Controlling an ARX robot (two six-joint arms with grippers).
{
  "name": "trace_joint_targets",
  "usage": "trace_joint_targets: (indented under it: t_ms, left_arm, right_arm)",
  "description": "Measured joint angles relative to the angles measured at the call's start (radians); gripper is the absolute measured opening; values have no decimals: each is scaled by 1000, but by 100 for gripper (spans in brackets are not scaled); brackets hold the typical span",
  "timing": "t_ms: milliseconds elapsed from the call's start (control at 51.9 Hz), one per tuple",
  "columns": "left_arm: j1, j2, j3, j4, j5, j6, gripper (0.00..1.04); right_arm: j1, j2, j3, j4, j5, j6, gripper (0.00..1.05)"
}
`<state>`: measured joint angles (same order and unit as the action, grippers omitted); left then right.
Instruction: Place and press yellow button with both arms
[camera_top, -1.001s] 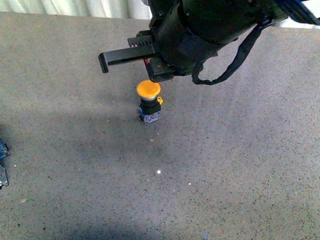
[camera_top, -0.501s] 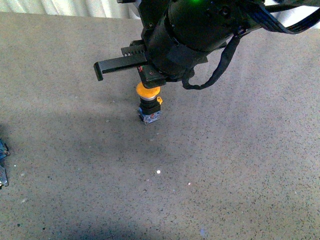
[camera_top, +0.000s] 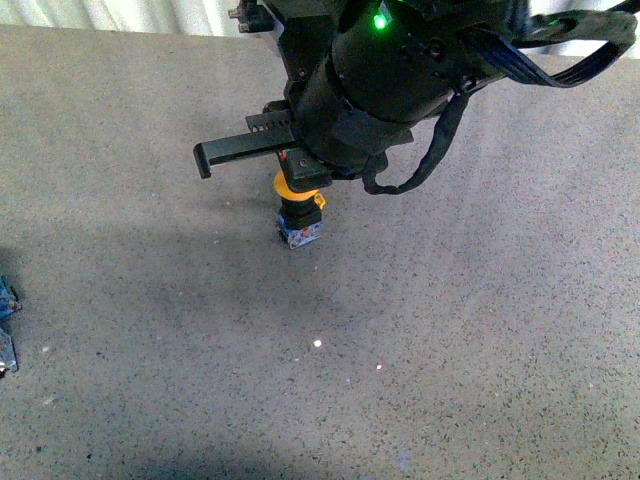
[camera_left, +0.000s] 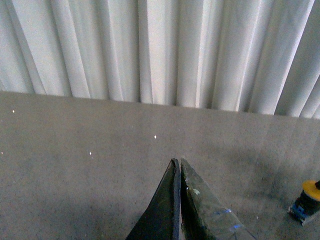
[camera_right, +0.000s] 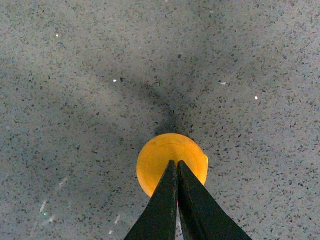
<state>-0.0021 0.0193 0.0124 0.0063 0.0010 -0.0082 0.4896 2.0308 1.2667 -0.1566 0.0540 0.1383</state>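
The button (camera_top: 300, 212) stands upright on the table (camera_top: 470, 340), a little above and left of the middle of the front view. Its blue-grey base rests on the speckled surface and the small yellow tab shows on its right side. Only the front edge of its yellow cap shows, the rest hidden under the black right arm (camera_top: 390, 70), which fills the upper middle of that frame. A green light (camera_top: 380, 20) glows on the arm near the top edge, a black cable (camera_top: 425, 160) loops off its right side, and a black bar (camera_top: 235, 150) sticks out to the left above the button.

In the right wrist view the right gripper (camera_right: 175, 164) has its two fingers closed flat against each other with nothing between them. Their tips lie over the middle of the round cap, low in the frame. Whether they press it cannot be told.

In the left wrist view the left gripper (camera_left: 177, 162) is likewise closed and empty at the bottom middle, well apart from the button at the lower right edge. A white curtain (camera_left: 150, 50) hangs across the top.
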Motion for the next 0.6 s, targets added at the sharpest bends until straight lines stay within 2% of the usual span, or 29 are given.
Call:
trace_joint_targets:
  t_ms: [116,289,501,597]
  left_arm:
    - [1,-2,0,-6,-1,0,1]
    - [2,-3,0,-7,-1,0,1]
    - [2,-3,0,-6,-1,0,1]
    - [2,-3,0,-7,-1,0,1]
  right_arm:
    - [0,0,-8,19,3,2,1]
    - [-7,-56,-67,119,-62,47,1]
    - [-34,-253,-142,190,-93,87,2]
    - [-54,-383,-194,236,-97,95,17]
